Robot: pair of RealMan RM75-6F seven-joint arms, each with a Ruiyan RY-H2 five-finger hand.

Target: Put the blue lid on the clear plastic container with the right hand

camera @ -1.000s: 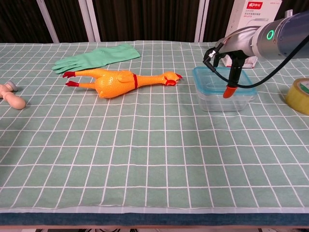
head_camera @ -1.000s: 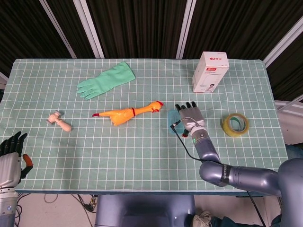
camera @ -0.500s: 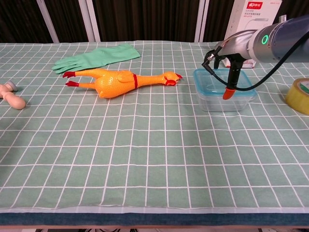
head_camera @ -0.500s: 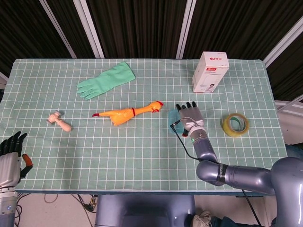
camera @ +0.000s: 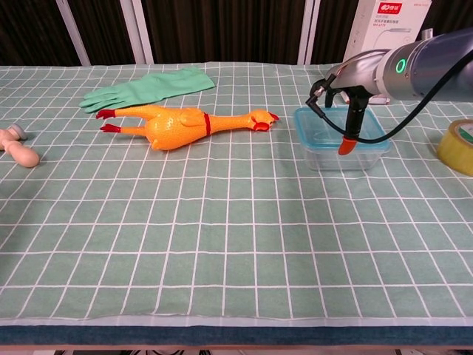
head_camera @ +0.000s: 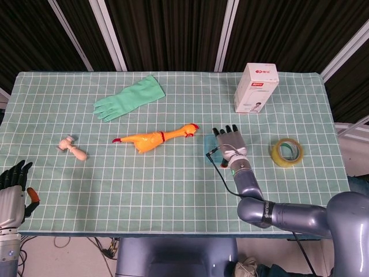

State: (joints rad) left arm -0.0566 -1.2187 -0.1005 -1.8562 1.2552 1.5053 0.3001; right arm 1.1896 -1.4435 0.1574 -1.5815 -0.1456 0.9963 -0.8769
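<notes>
Right robot hand [head_camera: 230, 140]: I am holding it flat, fingers apart, over the blue lid [camera: 305, 124].
Blue lid: sitting on the clear plastic container [camera: 341, 153].
Left robot hand [head_camera: 11, 196]: waiting above the desk's near-left corner, fingers apart.

The right arm reaches forward over the desk [head_camera: 173, 184] with its hand [head_camera: 229, 141] flat, palm down, fingers stretched ahead — one red-tipped finger [camera: 347, 140] hangs downward in the chest view — while the left hand [head_camera: 12, 199] hovers over the near-left corner, fingers apart.
</notes>
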